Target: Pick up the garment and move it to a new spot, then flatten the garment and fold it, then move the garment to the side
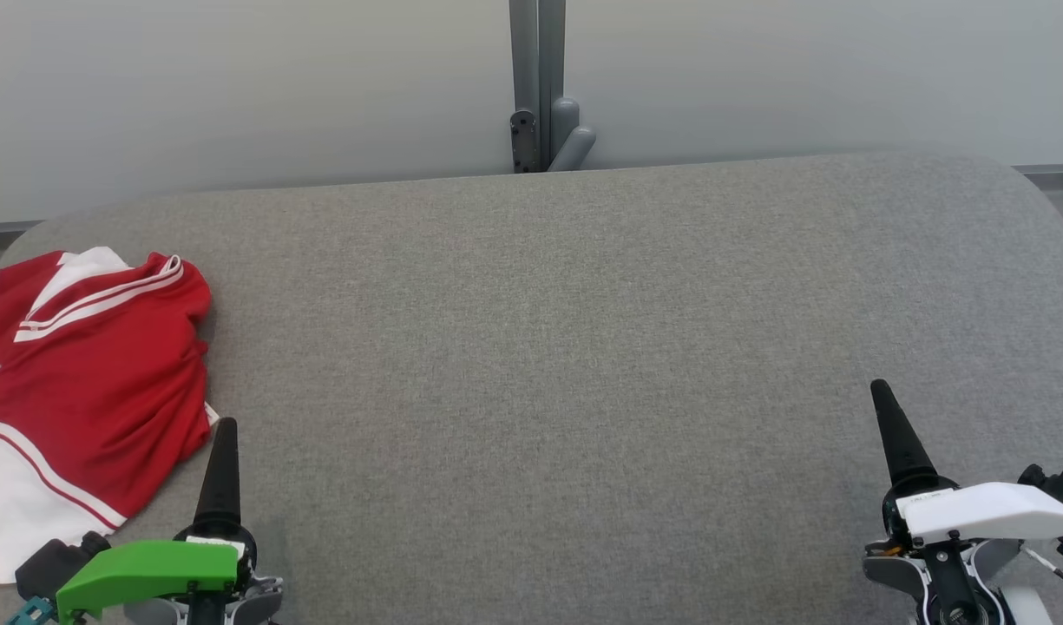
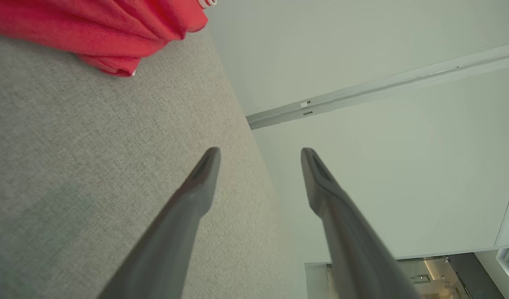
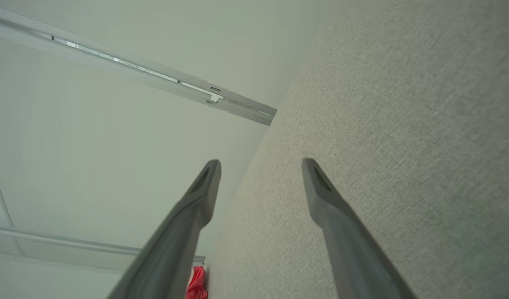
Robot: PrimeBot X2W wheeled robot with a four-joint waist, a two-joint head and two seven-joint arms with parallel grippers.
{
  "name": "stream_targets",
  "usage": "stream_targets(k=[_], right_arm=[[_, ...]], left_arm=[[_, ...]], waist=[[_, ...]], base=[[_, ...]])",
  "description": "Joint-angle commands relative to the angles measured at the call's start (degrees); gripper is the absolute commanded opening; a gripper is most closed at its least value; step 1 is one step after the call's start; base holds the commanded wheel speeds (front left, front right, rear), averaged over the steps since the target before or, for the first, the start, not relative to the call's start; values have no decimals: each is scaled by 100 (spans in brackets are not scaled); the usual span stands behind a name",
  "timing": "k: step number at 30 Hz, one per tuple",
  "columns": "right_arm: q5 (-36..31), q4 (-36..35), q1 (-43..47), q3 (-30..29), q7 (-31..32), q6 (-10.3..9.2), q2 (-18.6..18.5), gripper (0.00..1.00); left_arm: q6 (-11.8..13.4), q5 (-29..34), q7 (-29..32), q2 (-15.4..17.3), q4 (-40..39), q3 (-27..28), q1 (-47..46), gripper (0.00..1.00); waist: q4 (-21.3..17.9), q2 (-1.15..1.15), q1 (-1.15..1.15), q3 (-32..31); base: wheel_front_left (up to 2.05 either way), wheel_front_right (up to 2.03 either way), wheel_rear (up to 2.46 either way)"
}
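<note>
Grey surface (image 1: 531,347), red garment (image 1: 97,373) (white-striped), left claw (image 2: 260,150), right claw (image 3: 260,161) spread

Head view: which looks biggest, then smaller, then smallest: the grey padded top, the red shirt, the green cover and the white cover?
1. grey padded top
2. red shirt
3. green cover and white cover: these two look about alike, so I won't rank one above the other.
</note>
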Motion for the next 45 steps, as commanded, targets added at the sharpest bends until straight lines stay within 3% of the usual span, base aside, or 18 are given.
stream_targets(k=[1, 11, 24, 45], right_arm=[[-344, -163, -41, 22, -72, 1, -31, 100], [-1923, -368, 62, 129, -338, 2, -42, 100], [-3332, -399, 166, 177, -632, 3, -53, 100], [-4883, -333, 126, 92, -963, 3, -91, 100]], left_arm=[[24, 337, -66, 50, -118, -14, -46, 100], [132, 1889, -333, 51, -239, -108, 25, 100], [31, 3383, -626, 198, -157, -425, 139, 100], [97, 4712, -955, 326, -105, -402, 240, 100]], waist=[[2, 0, 0, 0], [11, 0, 0, -10], [13, 0, 0, -32], [26, 0, 0, -29]], base=[[0, 0, 0], [0, 0, 0], [0, 0, 0], [0, 0, 0]])
